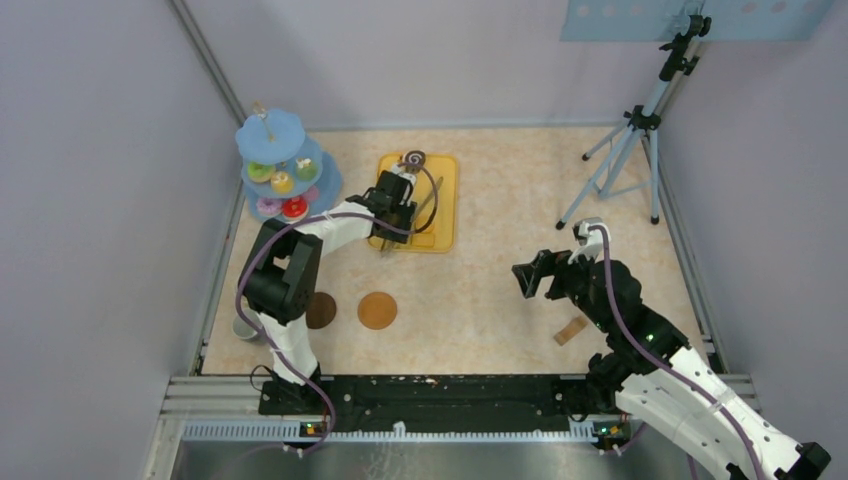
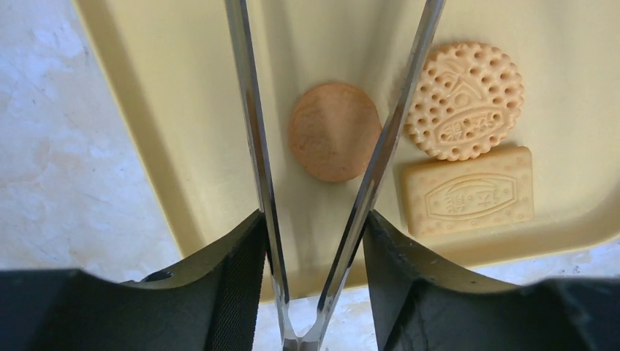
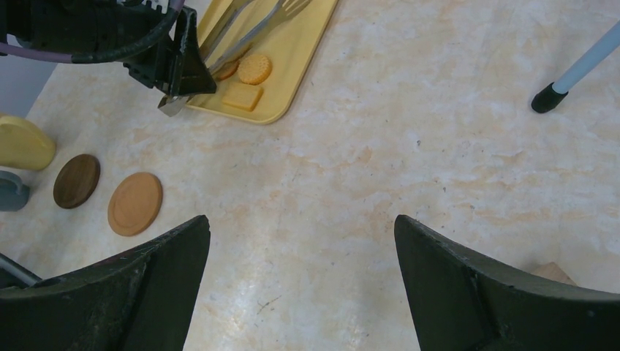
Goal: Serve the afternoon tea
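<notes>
On the biscuit faces: raised marks inside a frame on the pale round pierced biscuit point(image 2: 464, 99) and the pale rectangular biscuit point(image 2: 468, 194); too soft to read.
Left gripper point(image 2: 314, 227): partly closed, its black fingers point(image 2: 227, 285) pressed against both arms of the long metal tongs point(image 2: 256, 146) near their hinge, at the edge of the flat yellow plastic tray point(image 2: 183, 110).
Right gripper point(image 3: 300, 234): jaws wide apart, holding nothing, above the marbled beige table point(image 3: 439, 146), well apart from the tray.
Plain round orange biscuit point(image 2: 333, 131): flat on the tray between the tong arms, one arm crossing its edge.
Small colourful toy doughnuts point(image 1: 282, 182): on the blue tiered stand point(image 1: 270, 130), left of the tray.
Dark brown round coaster point(image 3: 76, 180) and light brown round coaster point(image 3: 135, 202): side by side on the table, not touching.
Yellow mug point(image 3: 25, 142) and grey-white mug point(image 3: 11, 191): beside the dark coaster, on neither coaster.
</notes>
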`<state>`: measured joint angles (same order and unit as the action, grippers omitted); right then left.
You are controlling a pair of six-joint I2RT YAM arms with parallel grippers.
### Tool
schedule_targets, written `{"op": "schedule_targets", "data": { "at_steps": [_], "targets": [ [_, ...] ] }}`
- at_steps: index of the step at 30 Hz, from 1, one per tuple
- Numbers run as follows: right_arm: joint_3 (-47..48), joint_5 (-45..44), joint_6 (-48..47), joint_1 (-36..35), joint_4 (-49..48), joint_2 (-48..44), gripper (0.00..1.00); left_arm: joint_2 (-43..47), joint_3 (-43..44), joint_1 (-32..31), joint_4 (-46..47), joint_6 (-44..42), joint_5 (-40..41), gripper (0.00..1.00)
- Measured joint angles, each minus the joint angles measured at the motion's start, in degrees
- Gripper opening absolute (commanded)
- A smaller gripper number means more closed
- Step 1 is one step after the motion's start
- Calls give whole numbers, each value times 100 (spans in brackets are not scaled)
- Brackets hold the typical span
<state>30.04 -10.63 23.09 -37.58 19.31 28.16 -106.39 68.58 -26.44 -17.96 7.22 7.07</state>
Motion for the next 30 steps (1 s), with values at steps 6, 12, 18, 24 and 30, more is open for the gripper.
{"op": "schedule_targets", "data": {
  "at_steps": [6, 12, 18, 24, 30],
  "targets": [
    [0, -2, 0, 0, 0, 0, 94, 105, 46, -111, -138, -4, 37, 39],
    [-4, -2, 0, 0, -2, -4, 94, 535, 66, -149, -409, 15, 87, 36],
    [-4, 0, 0, 0, -2, -4, 94, 831, 328, -149, -623, 83, 177, 37],
    [-4, 0, 0, 0, -4, -9, 94, 837, 796, -149, -835, 216, 234, 34],
    [-4, -4, 0, 0, -2, -68, 94, 835, 935, -149, -1034, 420, 442, 32]
  ]
}}
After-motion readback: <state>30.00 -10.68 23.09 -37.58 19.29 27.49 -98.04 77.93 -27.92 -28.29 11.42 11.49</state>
